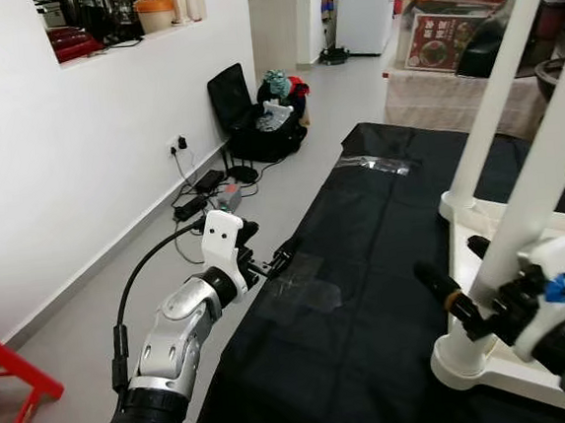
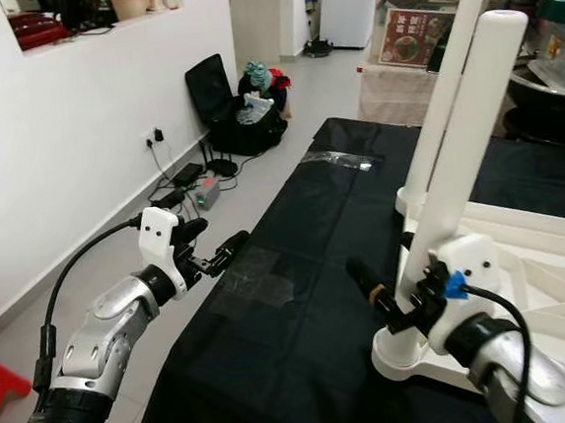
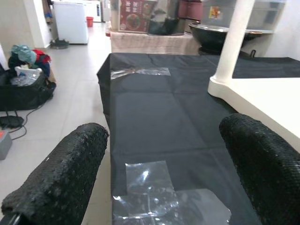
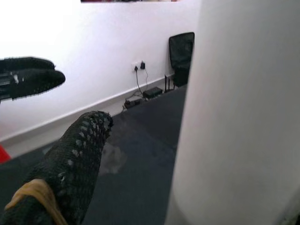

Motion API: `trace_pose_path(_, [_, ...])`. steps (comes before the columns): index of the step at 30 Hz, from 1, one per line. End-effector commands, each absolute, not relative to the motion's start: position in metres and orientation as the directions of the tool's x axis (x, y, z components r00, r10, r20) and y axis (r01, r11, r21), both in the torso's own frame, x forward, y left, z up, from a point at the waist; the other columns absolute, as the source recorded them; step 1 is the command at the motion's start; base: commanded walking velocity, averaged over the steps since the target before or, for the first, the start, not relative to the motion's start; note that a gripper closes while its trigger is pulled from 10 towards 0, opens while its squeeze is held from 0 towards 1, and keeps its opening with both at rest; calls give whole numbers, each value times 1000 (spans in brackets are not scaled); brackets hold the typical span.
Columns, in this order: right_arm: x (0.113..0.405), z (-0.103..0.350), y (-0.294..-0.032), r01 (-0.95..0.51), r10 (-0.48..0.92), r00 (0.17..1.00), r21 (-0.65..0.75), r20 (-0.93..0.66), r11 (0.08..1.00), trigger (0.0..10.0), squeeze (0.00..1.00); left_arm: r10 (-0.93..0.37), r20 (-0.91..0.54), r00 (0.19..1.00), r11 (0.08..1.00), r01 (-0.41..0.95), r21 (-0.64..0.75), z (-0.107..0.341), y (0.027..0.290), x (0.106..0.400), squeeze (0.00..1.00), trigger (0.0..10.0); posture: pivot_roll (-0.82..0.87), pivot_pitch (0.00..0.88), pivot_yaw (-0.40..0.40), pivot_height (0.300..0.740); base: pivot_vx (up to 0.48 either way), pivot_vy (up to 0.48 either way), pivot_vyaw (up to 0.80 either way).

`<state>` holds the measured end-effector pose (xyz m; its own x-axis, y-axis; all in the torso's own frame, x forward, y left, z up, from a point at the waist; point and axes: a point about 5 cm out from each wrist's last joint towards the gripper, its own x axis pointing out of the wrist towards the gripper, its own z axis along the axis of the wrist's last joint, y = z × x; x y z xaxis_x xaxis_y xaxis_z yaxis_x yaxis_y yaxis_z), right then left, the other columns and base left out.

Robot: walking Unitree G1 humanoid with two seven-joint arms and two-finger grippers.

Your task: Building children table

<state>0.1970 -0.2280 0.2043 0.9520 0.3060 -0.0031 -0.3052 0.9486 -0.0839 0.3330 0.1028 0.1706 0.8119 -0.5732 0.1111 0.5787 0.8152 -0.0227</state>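
On the black cloth [image 1: 366, 264] lies your white children table [image 2: 523, 250], turned upside down with two white legs pointing up. Your right hand [image 2: 394, 296] is at the near leg [image 2: 459, 137], low down by its round foot. One black finger [image 4: 70, 164] sits beside the leg; you cannot tell if it grips. Your left hand [image 3: 159, 173] hovers open at the cloth's edge, above a patch of clear tape [image 3: 150, 187], well apart from the table.
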Motion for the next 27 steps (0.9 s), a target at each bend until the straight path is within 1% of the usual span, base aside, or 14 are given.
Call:
trace_pose_path(1, [188, 206, -232, -307, 307, 952, -114, -15, 945, 10000, 0, -585, 102, 805, 807, 590, -23, 168, 101, 331, 0, 10000, -81, 0, -6, 740, 0, 0, 0])
trace_pose_path(3, [188, 206, -232, -307, 307, 952, -114, -15, 945, 10000, 0, -585, 102, 805, 807, 590, -23, 168, 101, 331, 0, 10000, -81, 0, -6, 740, 0, 0, 0])
trace_pose_path(5, [181, 205, -241, -251, 250, 968, -155, -31, 955, 10000, 0, -598, 101, 795, 797, 603, -25, 169, 98, 333, 0, 10000, -96, 0, 10, 740, 0, 0, 0])
trace_pose_path(8, [179, 205, -244, -231, 229, 973, -167, -33, 958, 10000, 0, -603, 101, 791, 793, 608, -25, 169, 97, 333, 0, 10000, -96, 0, 10, 740, 0, 0, 0])
trace_pose_path(10, [177, 204, -257, -148, 145, 989, -184, -28, 972, 10000, 0, -609, 99, 787, 789, 614, -23, 170, 96, 334, 0, 10000, -106, 0, 22, 740, 0, 0, 0])
trace_pose_path(11, [177, 204, -257, -148, 145, 989, -184, -28, 972, 10000, 0, -609, 99, 787, 789, 614, -23, 170, 96, 334, 0, 10000, -106, 0, 22, 740, 0, 0, 0])
trace_pose_path(12, [175, 204, -262, -120, 117, 993, -191, -27, 974, 10000, 0, -611, 98, 785, 787, 616, -23, 170, 96, 334, 0, 10000, -107, 0, 24, 740, 0, 0, 0])
trace_pose_path(17, [164, 209, -271, -94, 90, 995, -205, -31, 974, 10000, 0, -620, 89, 779, 780, 625, -31, 168, 96, 334, 0, 10000, -137, 0, 56, 740, 0, 0, 0])
trace_pose_path(18, [164, 209, -271, -94, 90, 995, -205, -31, 974, 10000, 0, -620, 89, 779, 780, 625, -31, 168, 96, 334, 0, 10000, -137, 0, 56, 740, 0, 0, 0])
trace_pose_path(19, [153, 213, -274, -107, 100, 994, -205, -43, 973, 10000, 0, -632, 83, 770, 770, 636, -36, 166, 93, 334, 0, 10000, -158, 0, 78, 740, 0, 0, 0])
trace_pose_path(24, [139, 212, -276, -145, 129, 988, -203, -87, 968, 10000, 0, -652, 80, 754, 754, 656, -37, 166, 89, 335, 0, 10000, -167, 0, 91, 740, 0, 0, 0])
trace_pose_path(26, [125, 205, -267, -267, 238, 957, -182, -166, 946, 10000, 0, -659, 84, 747, 748, 663, -33, 169, 87, 337, 0, 10000, -172, 0, 99, 740, 0, 0, 0])
trace_pose_path(27, [121, 203, -264, -304, 273, 943, -163, -188, 939, 10000, 0, -661, 85, 746, 747, 665, -32, 169, 87, 338, 0, 10000, -171, 0, 98, 740, 0, 0, 0])
